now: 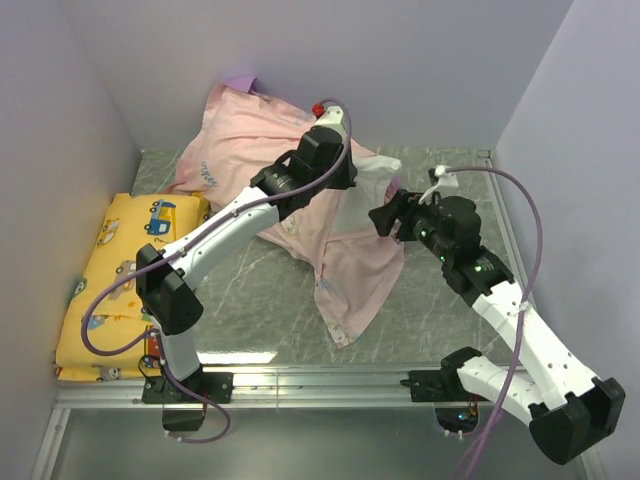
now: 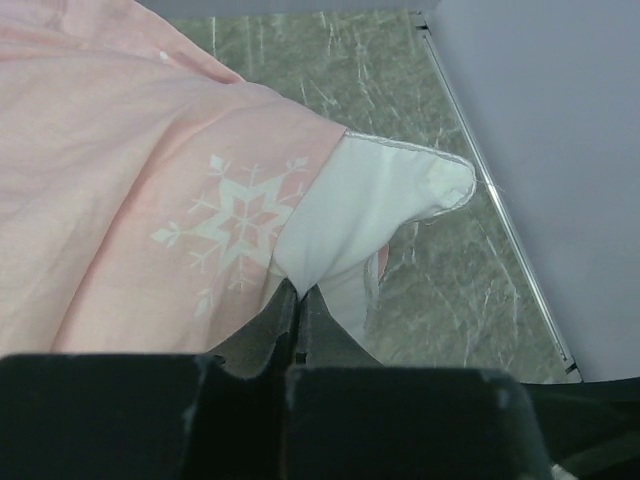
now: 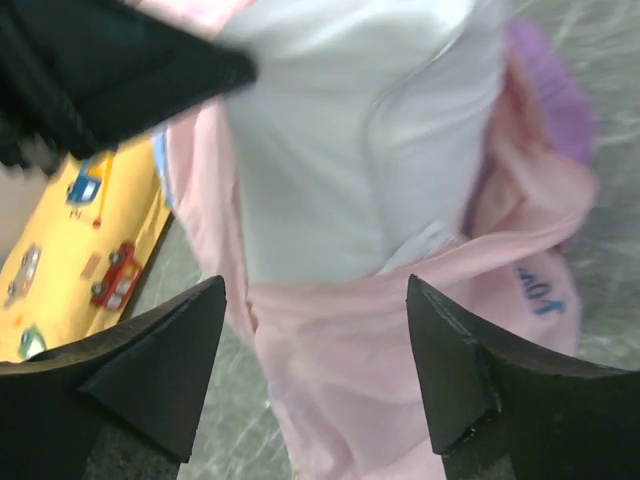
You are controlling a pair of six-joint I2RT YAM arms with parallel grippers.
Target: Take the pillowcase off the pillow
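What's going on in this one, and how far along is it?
Two robot arms are working a pink pillowcase off a white pillow on the table. The left hand is shut right where the pillowcase edge meets the pillow's bare corner; which of the two it pinches is unclear. The right hand is open, facing the exposed pillow end and holding nothing. Only that end is out. A yellow cushion lies at the left.

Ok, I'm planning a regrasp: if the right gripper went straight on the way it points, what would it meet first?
Most likely the pillowcase, its pink fold just below the bare white end of the pillow. The right gripper stands open facing both, but depth is unclear.
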